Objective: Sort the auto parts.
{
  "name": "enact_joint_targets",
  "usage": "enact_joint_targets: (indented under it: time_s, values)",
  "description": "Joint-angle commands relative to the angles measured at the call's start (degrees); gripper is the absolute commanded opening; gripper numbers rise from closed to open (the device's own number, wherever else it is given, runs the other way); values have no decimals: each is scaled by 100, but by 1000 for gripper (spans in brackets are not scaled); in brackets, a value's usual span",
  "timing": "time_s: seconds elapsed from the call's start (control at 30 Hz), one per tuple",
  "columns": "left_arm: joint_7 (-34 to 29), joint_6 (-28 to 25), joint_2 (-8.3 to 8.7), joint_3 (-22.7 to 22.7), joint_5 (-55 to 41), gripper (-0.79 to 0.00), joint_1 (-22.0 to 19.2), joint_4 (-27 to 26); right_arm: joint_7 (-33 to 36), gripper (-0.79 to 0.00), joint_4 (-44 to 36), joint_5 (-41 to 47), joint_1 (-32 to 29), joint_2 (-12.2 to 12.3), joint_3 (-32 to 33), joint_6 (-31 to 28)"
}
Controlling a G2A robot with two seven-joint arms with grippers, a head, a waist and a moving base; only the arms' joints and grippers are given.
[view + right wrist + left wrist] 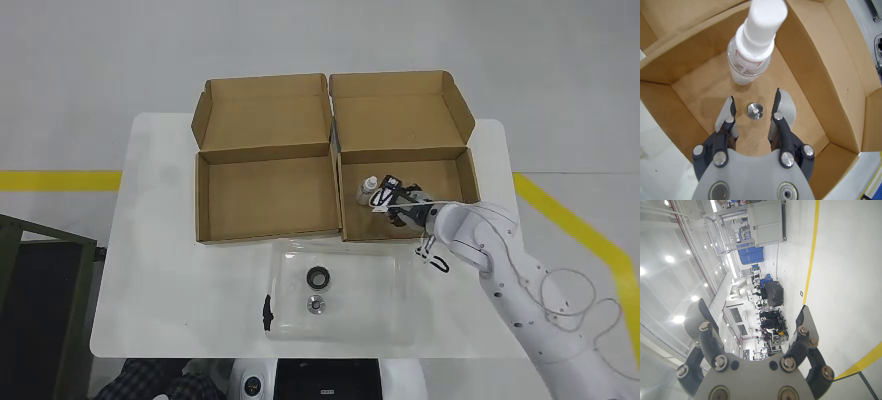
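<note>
The right claw (755, 95) is hanging inside the right cardboard box (468, 172), which is sitting toward 1 o'clock on the white table (150, 250). Its fingers are standing spread, one on each side of a small round silver part (754, 112) that is lying flat on the box floor. Neither finger is touching the part, and the claw is gripping nothing. A clear bottle with a white cap (751, 56) is standing upright on the same floor, just beyond the silver part and near the box's 9 o'clock wall as the top view shows it.

The left cardboard box (265, 195) is sitting toward 11 o'clock on the table, side by side with the right one, both with their lids folded back toward 12 o'clock.

A clear plastic tray (290, 262) is resting at 6 o'clock, just in front of the two boxes. A black ring (319, 276) is lying near the tray's middle, a small silver fitting (317, 305) is lying just toward 6 o'clock from the ring, and a thin black strip (268, 313) is lying at the tray's 8 o'clock corner, apart from both.

The left claw (752, 304) is pointing out into the room, away from the table, with its fingers spread wide and nothing between them.
</note>
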Motion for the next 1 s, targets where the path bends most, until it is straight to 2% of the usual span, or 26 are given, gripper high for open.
enact_joint_targets:
  time_s: [0.0, 0.53, 0.73, 0.97]
  values:
    - [0, 0, 0, 0, 0, 0, 0, 0, -5, -403, -164, 46, -96, 22, 123, -1]
    - [0, 0, 0, 0, 0, 0, 0, 0, -298, -394, -1943, 718, -1426, 193, 987, -156]
    - [0, 0, 0, 0, 0, 0, 0, 0, -519, -385, -2464, 684, -1928, 221, 914, -323]
    - [0, 0, 0, 0, 0, 0, 0, 0, -785, -394, -2558, 352, -2182, 207, 481, -414]
